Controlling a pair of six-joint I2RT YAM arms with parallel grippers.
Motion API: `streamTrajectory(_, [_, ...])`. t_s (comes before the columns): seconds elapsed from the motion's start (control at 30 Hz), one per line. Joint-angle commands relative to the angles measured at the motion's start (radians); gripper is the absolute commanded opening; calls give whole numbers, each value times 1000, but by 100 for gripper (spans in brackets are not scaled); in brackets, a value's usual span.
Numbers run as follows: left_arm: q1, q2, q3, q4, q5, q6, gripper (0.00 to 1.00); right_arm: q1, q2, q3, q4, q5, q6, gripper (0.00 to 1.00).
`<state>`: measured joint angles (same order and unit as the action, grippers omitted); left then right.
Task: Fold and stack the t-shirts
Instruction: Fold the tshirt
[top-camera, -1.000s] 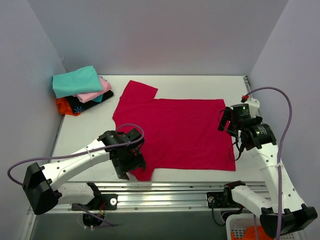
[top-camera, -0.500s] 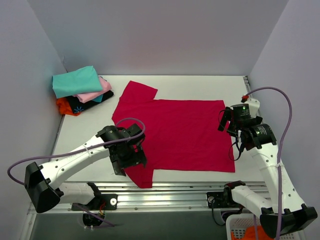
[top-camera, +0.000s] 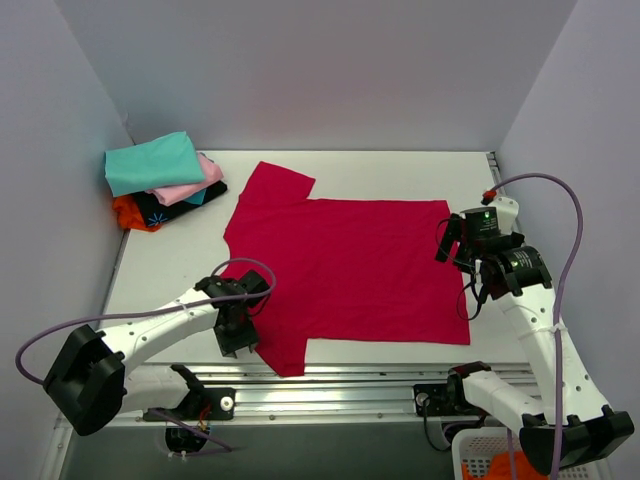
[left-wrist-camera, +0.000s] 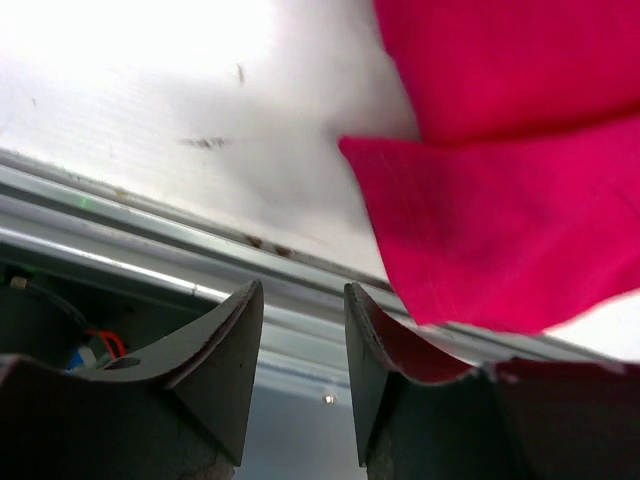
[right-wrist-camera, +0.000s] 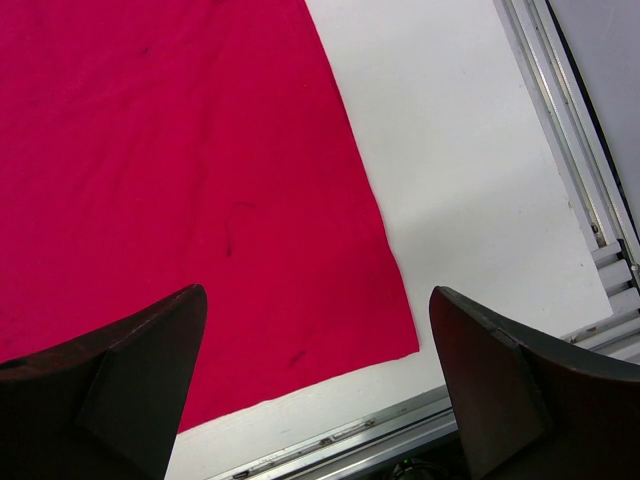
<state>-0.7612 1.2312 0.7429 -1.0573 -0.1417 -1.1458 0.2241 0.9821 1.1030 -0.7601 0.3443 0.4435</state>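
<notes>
Overhead, red t-shirt (top-camera: 350, 270) spread flat, wrist views alone reveal left claw (left-wrist-camera: 303, 292) narrowly parted, empty, right claw (right-wrist-camera: 317, 292) wide.

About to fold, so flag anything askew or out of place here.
The red t-shirt lies flat, but its near sleeve reaches the front rail. The folded stack in the far-left corner is ragged, layers offset.

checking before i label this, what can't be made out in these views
Top view: black shirt and orange shirt, mostly covered by teal shirt and pink shirt.
Left wrist view: red shirt sleeve blurred, cut off by the right edge.
Top view: basket at bottom right cut by the frame edge; contents unclear.
</notes>
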Motion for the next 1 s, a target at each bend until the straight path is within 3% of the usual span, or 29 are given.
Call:
streamTrajectory(0.0, [34, -15, -40, 115, -38, 34, 46, 8, 9, 12, -21, 30, -3, 89])
streamTrajectory(0.53, [54, -121, -88, 307, -108, 84, 47, 8, 30, 3, -10, 7, -12, 89])
streamTrajectory(0.97, [51, 218, -68, 326, -82, 38, 37, 6, 20, 12, -21, 5, -19, 89])
